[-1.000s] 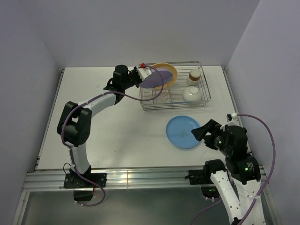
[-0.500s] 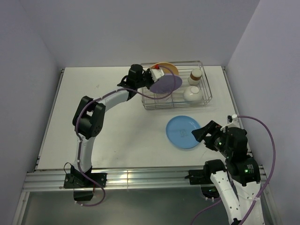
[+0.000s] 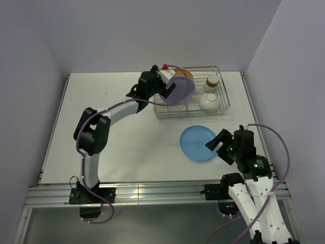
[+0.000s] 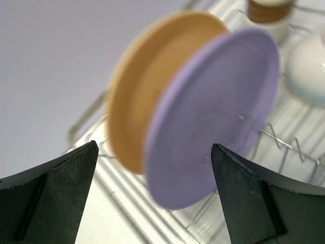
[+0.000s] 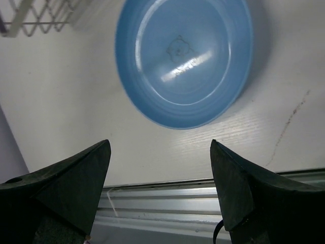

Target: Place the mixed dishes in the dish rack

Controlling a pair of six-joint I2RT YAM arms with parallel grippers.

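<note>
1. The left wrist view is soft and blurred. The cup (image 4: 269,7) is cut off by its top edge and the bowl (image 4: 311,71) by its right edge.
2. The orange-yellow plate (image 4: 147,86) stands just behind the lavender plate (image 4: 213,112), which covers a good part of it.
3. From above, a black left fingertip shows against the lavender plate. I cannot tell which slot of the dividers (image 4: 277,140) holds either plate.
4. The left arm (image 3: 111,109) stretches far across the table (image 3: 117,137), with its wrist over the left end of the dish rack (image 3: 225,104).
5. The left gripper (image 4: 153,152) has its fingers spread wide and holds nothing. The lavender plate stands on edge in the rack, tilted, just ahead of the tips, with a gap to each finger.
6. The right arm (image 3: 254,173) is folded at the near right of the table, its wrist aimed left and down.
7. The right gripper (image 5: 160,145) is also spread wide and empty. The blue plate (image 5: 185,61) lies flat on the table just beyond its tips, on the near side of the rack and apart from it.
8. The cup and bowl sit in the right end of the rack, the cup farther back and the bowl nearer.
</note>
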